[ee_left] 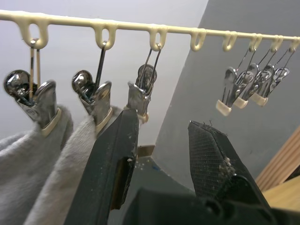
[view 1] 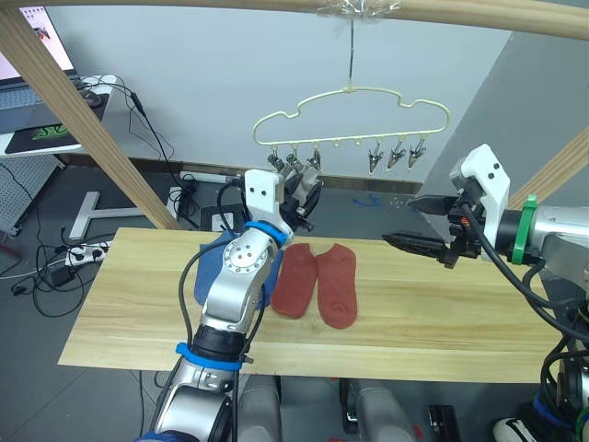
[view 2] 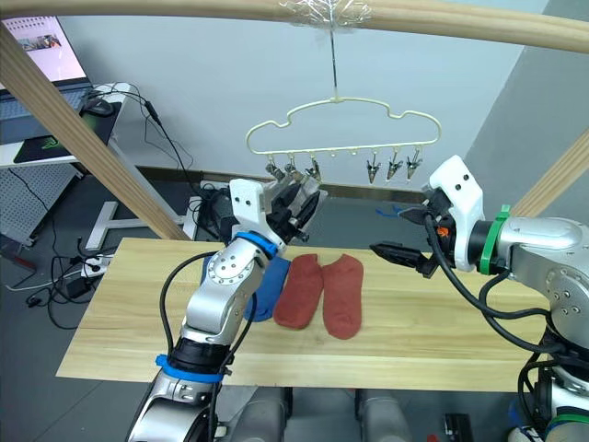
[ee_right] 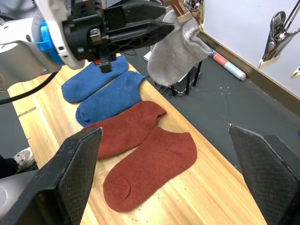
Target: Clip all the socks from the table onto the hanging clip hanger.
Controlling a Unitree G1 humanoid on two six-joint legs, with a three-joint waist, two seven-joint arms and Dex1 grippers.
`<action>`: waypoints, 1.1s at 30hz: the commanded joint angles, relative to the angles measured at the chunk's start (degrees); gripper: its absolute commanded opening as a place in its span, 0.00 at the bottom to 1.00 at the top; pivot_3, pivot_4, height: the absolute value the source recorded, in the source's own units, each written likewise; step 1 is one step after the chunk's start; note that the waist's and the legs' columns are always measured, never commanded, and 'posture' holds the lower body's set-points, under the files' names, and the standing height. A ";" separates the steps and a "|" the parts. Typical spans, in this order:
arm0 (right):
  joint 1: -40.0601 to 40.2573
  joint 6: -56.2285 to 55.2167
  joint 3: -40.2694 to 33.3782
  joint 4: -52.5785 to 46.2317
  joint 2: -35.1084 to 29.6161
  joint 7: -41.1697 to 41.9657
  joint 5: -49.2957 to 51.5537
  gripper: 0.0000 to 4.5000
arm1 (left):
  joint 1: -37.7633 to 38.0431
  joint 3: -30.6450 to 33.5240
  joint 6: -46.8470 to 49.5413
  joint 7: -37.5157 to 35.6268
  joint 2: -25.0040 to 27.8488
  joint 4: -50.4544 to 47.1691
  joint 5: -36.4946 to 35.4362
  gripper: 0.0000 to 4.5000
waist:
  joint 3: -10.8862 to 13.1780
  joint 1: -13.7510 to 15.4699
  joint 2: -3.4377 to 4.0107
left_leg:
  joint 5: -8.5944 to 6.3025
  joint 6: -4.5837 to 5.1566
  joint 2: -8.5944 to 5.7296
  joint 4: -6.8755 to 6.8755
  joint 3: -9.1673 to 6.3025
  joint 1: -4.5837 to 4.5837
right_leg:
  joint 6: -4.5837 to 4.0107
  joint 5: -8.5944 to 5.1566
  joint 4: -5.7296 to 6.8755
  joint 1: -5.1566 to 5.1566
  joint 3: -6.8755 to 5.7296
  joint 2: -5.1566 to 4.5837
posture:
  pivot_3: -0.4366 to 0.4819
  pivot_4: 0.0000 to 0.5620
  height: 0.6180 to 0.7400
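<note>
- A pale yellow clip hanger (view 1: 352, 115) hung by its hook from a wooden beam above the bench (view 1: 442, 322).
- Two light grey socks (ee_left: 42, 164) already hung from the first two clips at the robot's left end of the hanger; the third clip (ee_left: 142, 96) and the three clips bunched at the far end were empty.
- The left claw (ee_left: 161, 140) was raised at the hanger, its black fingers spread and holding nothing, the empty third clip just above one fingertip.
- The right claw (ee_right: 168, 173) hovered above the bench, well to the right of the socks, its fingers wide apart and empty.
- Two rust-red socks (ee_right: 145, 150) lay side by side on the bench, between the arms.
- Two blue socks (ee_right: 105, 91) lay just beside the red ones, on the robot's left, below the left arm.
- Judged from this, the grey pair was done and four socks remained.
- The next move likely called for a claw to drop to the bench, pinch one sock at its cuff, and lift it to an empty clip while the other claw squeezed that clip open.
</note>
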 commanded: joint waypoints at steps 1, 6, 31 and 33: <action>0.04 0.55 -2.48 -2.29 -1.41 -1.22 2.03 0.99 | -1.60 0.75 -2.32 1.35 -1.01 0.17 1.16 0.44 | 0.00 -0.23 0.00 | 0.00 0.00 0.00 0.00 0.00 0.00 | 0.00 0.00 0.00 0.01 0.01 0.00 | 0.45 0.37 1.00; 0.39 1.29 -3.37 -2.68 -2.11 -2.62 3.90 0.99 | -2.06 1.17 -2.73 1.86 -1.46 1.07 1.60 0.44 | 0.00 -0.80 0.00 | 0.00 0.01 0.01 0.00 0.00 0.00 | 0.01 0.00 0.00 0.01 0.00 0.00 | 0.44 0.38 1.00; 2.81 3.01 -7.00 -4.06 -4.22 -8.87 11.18 0.99 | -14.40 4.78 -11.51 7.84 -8.01 22.22 2.84 0.44 | 0.00 -2.40 0.00 | 0.00 0.02 -0.01 0.01 0.02 0.00 | 0.02 0.00 -0.01 0.01 0.03 0.02 | 0.36 0.37 1.00; 3.00 3.20 -7.35 -4.18 -4.29 -9.44 11.82 0.99 | -14.78 4.65 -12.12 7.91 -8.63 23.00 2.79 0.44 | 0.00 -2.43 0.00 | 0.00 0.02 0.00 0.00 0.02 0.00 | 0.02 0.00 -0.01 0.01 0.03 0.03 | 0.36 0.38 1.00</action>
